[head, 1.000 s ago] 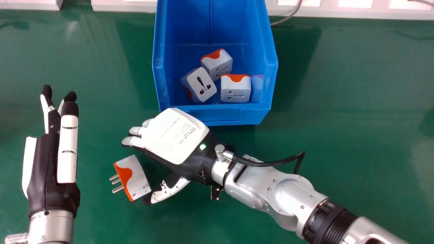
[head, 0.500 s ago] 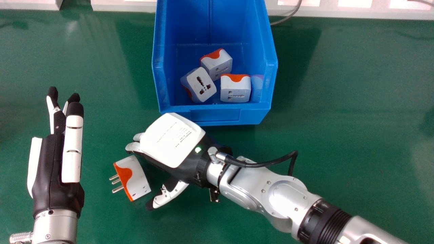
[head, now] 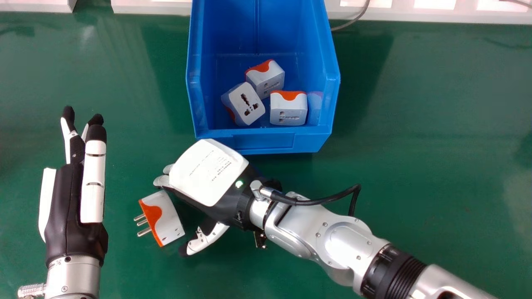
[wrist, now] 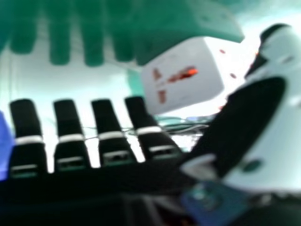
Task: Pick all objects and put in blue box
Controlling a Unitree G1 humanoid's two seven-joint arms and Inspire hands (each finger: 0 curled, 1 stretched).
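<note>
In the head view, my right hand [head: 209, 172] is palm down over the green table, just in front of the blue box [head: 266, 141], open. A white and orange plug adapter [head: 165, 216] lies on the table beside it, between fingertips and thumb, prongs pointing left. Three similar adapters, one at the front right [head: 289, 109], rest inside the box. My left hand [head: 62, 207] is open at the left, apart from the adapter. In the right hand view, the adapter's socket face [wrist: 183, 77] shows beyond my right hand [wrist: 110, 127], between the fingers and the thumb, ungripped.
White framework [head: 149, 7] runs along the table's far edge, with a grey cable [head: 353, 20] right of the box. Green tabletop [head: 436, 145] stretches out to the right of the box.
My right hand has shifted slightly left and nearer the robot, its fingers showing less beyond the palm. My left hand has moved a little to the right. The adapters have stayed put.
</note>
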